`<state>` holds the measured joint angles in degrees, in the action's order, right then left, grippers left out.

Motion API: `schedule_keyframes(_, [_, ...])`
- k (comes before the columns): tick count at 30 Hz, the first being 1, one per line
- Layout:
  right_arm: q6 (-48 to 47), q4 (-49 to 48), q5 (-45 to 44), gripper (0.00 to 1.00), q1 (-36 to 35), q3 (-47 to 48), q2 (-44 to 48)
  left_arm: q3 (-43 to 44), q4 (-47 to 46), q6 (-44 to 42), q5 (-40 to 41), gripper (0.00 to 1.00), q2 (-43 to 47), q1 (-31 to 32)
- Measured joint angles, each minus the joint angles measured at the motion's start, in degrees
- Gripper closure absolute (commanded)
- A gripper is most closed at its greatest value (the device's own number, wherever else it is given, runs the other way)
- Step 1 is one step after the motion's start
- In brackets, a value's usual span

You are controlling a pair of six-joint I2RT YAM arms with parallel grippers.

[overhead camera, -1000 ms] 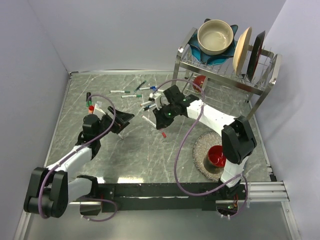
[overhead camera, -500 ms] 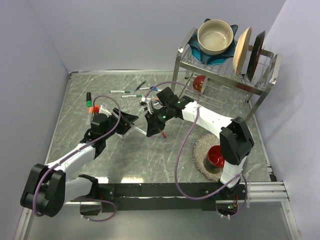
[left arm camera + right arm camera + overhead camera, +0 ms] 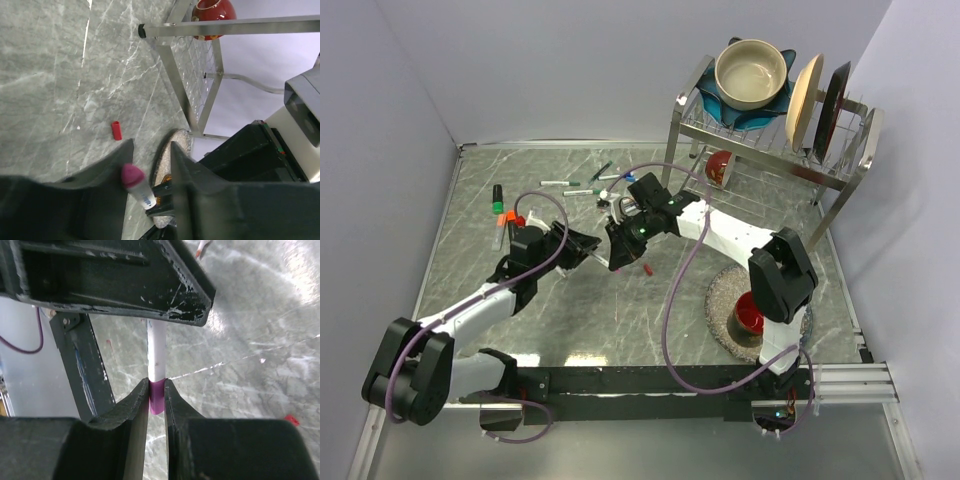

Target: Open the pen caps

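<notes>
Two hands: meet over mid-worktop with tips facing each other, one white marker (image 3: pixel 157 347) spanning between them.
Right hand (image 3: pixel 156 385): clamped tight on pink cap (image 3: pixel 156 400), one finger pressing each side.
Pink cap place: between the right fingers, seated on the marker barrel, held up off the worktop (image 3: pixel 580 320), not pulled off yet.
Left hand (image 3: pixel 151 145): partly open, fingers straddling the marker's other end (image 3: pixel 133 175), which is also pink. That end lies against one finger with a clear gap to the other, so nothing is gripped.
Red cap (image 3: pixel 647 269): loose, lying flat on the worktop just near-right of the right hand, touching nothing.
Far-left cluster: black cap (image 3: pixel 497 192), green cap (image 3: pixel 498 208) and red-orange cap (image 3: pixel 512 219) close together near the left wall, white barrel (image 3: pixel 497 238) just beside them.
Other markers (image 3: pixel 582 191): scattered on the far worktop beyond the hands, some with green or blue ends. Too small to tell capped or not.
Dish rack (image 3: pixel 225 27): far right. Beige bowl (image 3: pixel 752 72) on top, two plates (image 3: pixel 810 95) upright in slots, red bowl (image 3: pixel 215 10) under it.
Woven mat (image 3: pixel 720 290): near right, red-and-black bowl (image 3: pixel 752 315) sitting on it.
</notes>
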<state>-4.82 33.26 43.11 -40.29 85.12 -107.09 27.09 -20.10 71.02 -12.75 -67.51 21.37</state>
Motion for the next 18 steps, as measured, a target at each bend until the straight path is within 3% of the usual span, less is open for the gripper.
schedule_keyframes(4, [0.9,-0.5,-0.5,0.94,0.0,0.4,-0.3,0.1,-0.6,0.8,0.0,0.99,-1.1,0.0])
schedule_keyframes(7, [1.1,-0.7,-0.8,0.87,-0.1,0.4,-0.5,0.4,-1.1,0.8,-0.2,0.99,-1.5,0.0])
schedule_keyframes(8, [1.1,-0.7,-0.8,0.74,-0.1,0.4,-0.5,0.4,-1.0,0.7,-0.2,0.99,-1.6,0.0])
schedule_keyframes(11, [1.2,-0.7,-0.8,0.54,-0.1,0.4,-0.5,0.4,-1.0,0.6,-0.1,0.99,-1.6,0.0])
schedule_keyframes(18, [0.9,-0.7,-0.3,0.52,-0.7,0.4,-1.1,0.4,-1.1,0.6,0.6,0.99,0.6,0.1])
